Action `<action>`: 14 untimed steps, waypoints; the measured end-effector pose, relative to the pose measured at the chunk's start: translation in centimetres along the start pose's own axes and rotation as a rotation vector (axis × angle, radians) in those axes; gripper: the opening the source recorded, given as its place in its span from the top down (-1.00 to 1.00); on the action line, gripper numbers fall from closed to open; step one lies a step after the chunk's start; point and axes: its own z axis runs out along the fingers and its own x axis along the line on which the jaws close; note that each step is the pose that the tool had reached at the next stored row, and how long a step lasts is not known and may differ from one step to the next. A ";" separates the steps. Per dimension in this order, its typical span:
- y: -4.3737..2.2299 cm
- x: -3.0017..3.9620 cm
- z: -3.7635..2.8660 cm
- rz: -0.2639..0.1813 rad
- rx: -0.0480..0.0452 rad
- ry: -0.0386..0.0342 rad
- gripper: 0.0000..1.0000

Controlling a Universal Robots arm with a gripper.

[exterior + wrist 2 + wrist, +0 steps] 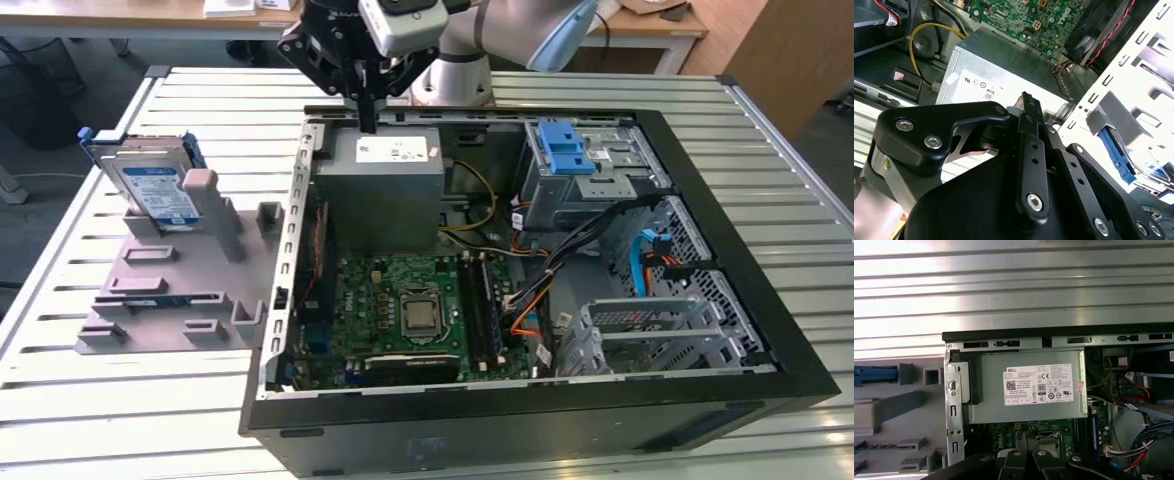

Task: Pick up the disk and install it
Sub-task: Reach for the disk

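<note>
Found the gripper (364,125) at eleven o'clock of the open case (534,430), over the grey box (380,185) — jaws pressed together, holding nothing. Spotted the disk (158,188) upright in the grey fixture (174,290), at nine o'clock from the case in the exterior view, well apart from the gripper. Judged it best to part the jaws before descending, come down square on the top edge, clamp the flat faces.

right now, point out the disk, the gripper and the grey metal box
disk (156,188): exterior view, on its label
gripper (366,126): exterior view, between its fingertips
grey metal box (380,195): exterior view, on its bare grey face
</note>
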 end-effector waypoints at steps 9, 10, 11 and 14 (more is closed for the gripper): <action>-0.02 0.28 0.04 0.000 0.0001 0.0001 0.79; -0.03 0.33 0.05 0.000 0.0000 0.0000 0.79; -0.03 0.38 0.05 0.000 0.0000 0.0001 0.79; -0.04 0.53 0.07 0.000 0.0000 0.0000 0.79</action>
